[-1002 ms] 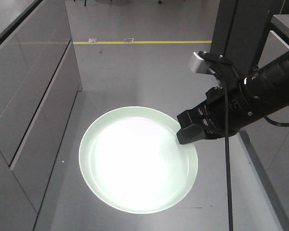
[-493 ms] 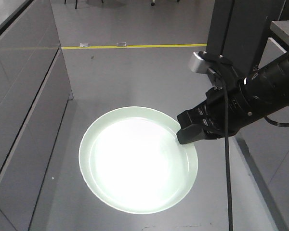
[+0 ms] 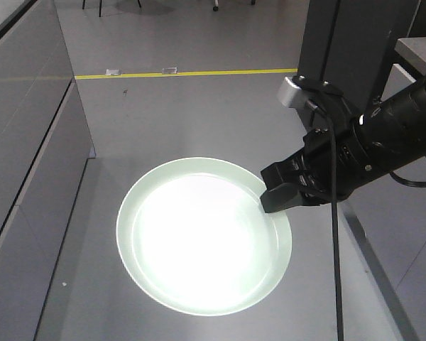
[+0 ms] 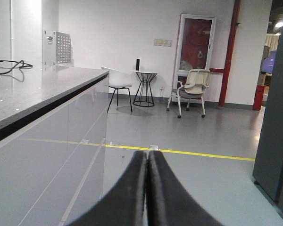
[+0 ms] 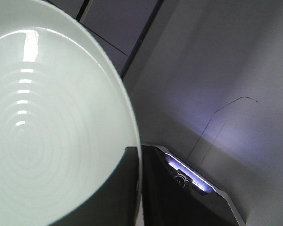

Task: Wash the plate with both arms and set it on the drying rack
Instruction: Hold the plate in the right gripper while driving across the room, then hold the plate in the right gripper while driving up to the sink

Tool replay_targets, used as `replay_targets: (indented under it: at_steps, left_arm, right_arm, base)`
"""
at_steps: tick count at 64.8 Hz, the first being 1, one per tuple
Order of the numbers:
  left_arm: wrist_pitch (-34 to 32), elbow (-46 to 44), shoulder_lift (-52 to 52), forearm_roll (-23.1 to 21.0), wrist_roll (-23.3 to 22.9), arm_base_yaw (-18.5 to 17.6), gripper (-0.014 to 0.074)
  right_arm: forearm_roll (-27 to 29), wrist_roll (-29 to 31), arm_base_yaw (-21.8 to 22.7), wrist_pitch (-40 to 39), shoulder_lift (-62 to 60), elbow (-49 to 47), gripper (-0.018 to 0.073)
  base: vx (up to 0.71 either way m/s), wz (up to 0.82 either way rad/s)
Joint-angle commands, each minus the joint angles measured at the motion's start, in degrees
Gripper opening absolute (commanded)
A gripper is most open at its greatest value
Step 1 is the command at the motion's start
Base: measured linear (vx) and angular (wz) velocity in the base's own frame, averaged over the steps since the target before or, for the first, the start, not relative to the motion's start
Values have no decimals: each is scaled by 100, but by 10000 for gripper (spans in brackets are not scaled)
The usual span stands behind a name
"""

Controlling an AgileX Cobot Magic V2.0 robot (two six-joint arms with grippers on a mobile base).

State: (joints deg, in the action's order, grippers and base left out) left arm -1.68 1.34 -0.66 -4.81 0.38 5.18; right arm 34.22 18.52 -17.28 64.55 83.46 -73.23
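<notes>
At the far left ran a grey worktop [image 4: 33, 92] over pale cabinet fronts [image 3: 28, 163]. Nothing of the task stood on the part of it that showed. No sink, tap or rack appeared in any view.

The left end effector [image 4: 147, 157] was closed on nothing, its two dark fingers pressed flat together. It pointed out over the floor [image 3: 192, 121] towards a yellow line [image 3: 184, 73], with chairs far beyond. It took no part in holding anything.

In the middle the plate [image 3: 202, 234] hung in the air above the floor, tilted steeply, its face towards the fixed camera. It rested on nothing and was well apart from the worktop. Its face glared white under the light. The right wrist view showed only faint rings of reflection on it [image 5: 47, 132], so I could not tell whether it was wet, soapy or dry.

At the plate's right rim the right end effector [image 3: 275, 195] was clamped shut on the edge, one finger on each face. The right arm [image 3: 405, 121] reached in from the right edge, and it alone bore the plate.

By my judgement the pick-up was done and the plate was being carried. Whether the washing was already done could not be read from these views. The placing was plainly left: the rack had yet to come into sight, and the plate had yet to be lowered into it and let go.
</notes>
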Motion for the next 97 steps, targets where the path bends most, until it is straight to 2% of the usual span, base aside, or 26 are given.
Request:
replay_targets:
  at_steps: [1, 44, 97]
  left_arm:
    - [-446, -130, -83, -17, -38, -41, -6]
    - [-446, -130, -83, -17, -38, -41, -6]
    - [-446, -130, -83, -17, -38, -41, -6]
  right_arm:
    - [244, 40, 9, -139, -223, -153, -4]
    - [244, 40, 9, -139, -223, -153, -4]
    - [244, 40, 9, -139, -223, -153, -4]
  base:
    - [15, -7]
    - [12, -18]
    - [10, -35]
